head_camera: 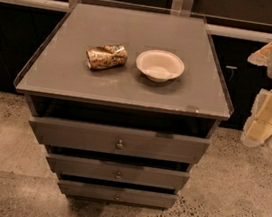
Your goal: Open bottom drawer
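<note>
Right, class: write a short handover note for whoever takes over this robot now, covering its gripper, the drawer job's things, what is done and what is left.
Gripper: the cream two-finger gripper is at the right edge of the view, beside the grey cabinet, clear of every drawer.
Bottom drawer: narrow flat grey front, lowest of three, with a tiny round metal knob; nothing touches it.
On top: a crushed gold can and a white bowl.
Done: no contact yet.
Left: bring the gripper to the knob, grasp it, pull the drawer out.
</note>
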You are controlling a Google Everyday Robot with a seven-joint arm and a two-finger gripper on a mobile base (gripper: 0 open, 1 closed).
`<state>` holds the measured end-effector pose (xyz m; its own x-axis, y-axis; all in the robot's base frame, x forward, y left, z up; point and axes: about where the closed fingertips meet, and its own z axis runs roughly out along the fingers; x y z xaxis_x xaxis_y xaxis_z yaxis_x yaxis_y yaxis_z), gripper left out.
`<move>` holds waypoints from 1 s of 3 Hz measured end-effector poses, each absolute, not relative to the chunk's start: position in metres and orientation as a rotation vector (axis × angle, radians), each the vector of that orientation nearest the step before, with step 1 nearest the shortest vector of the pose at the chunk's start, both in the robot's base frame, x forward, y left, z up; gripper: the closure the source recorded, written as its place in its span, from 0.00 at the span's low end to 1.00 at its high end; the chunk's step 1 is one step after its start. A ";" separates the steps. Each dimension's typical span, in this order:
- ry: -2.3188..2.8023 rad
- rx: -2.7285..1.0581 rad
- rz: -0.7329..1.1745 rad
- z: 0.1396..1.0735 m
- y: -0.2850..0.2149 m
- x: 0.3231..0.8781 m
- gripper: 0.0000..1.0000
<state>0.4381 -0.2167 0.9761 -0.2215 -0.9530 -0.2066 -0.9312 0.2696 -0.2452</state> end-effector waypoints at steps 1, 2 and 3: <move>2.232 -1.725 -0.098 0.976 -0.217 0.438 0.00; 2.237 -1.679 -0.036 0.951 -0.226 0.428 0.00; 2.195 -1.587 0.095 0.905 -0.224 0.399 0.00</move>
